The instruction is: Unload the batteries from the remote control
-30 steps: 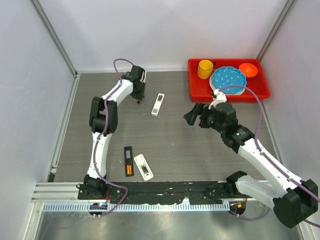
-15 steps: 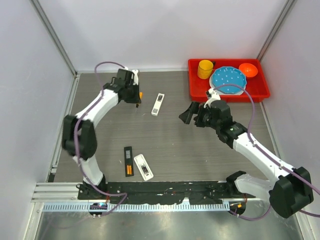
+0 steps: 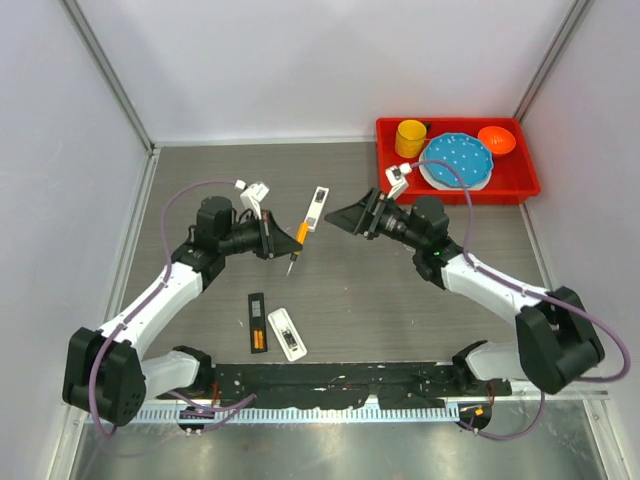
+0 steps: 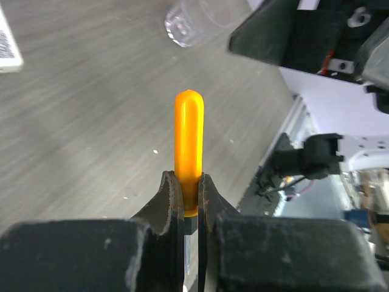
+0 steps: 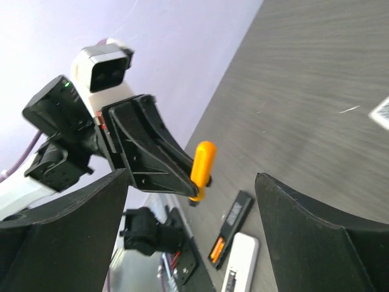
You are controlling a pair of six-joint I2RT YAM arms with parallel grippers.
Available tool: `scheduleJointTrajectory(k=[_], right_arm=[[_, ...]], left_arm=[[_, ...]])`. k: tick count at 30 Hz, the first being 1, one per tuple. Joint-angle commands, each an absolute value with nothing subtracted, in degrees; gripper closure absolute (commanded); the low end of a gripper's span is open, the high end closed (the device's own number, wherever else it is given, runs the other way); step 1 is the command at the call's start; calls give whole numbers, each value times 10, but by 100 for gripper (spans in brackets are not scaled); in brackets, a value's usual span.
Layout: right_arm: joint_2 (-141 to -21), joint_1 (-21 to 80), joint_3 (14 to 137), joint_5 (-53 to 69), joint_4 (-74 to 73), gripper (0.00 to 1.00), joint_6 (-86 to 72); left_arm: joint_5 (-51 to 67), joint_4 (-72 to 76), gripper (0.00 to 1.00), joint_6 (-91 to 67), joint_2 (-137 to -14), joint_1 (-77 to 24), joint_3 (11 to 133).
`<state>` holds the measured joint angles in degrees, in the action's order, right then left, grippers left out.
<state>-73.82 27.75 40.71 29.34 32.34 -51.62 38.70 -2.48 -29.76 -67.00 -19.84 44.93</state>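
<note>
Batteries [image 3: 259,341] lengthwise in black remote [image 3: 256,308], axis near-far.

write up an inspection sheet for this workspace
surface: grey wood-grain table
job's things: black remote with orange batteries seated in it; near white remote beside it; far white remote farther back
clutter: red tray holding yellow cup, blue plate, orange bowl
grippers: left gripper shut on orange-handled screwdriver; right gripper open, facing it
cables: purple cables looped along both arms
surroundings: white enclosure walls
</note>
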Motion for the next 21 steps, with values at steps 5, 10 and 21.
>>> scheduleJointTrajectory(k=[5, 10, 21], right_arm=[[-805, 343, 432, 342, 496, 18, -584], [-818, 352, 434, 344, 518, 26, -591], [-819, 357, 413, 352, 570, 99, -613]], left_arm=[[474, 126, 100, -366, -613, -214, 422], [473, 143, 100, -376, -619, -235, 417], [469, 121, 100, -361, -620, -245, 426]])
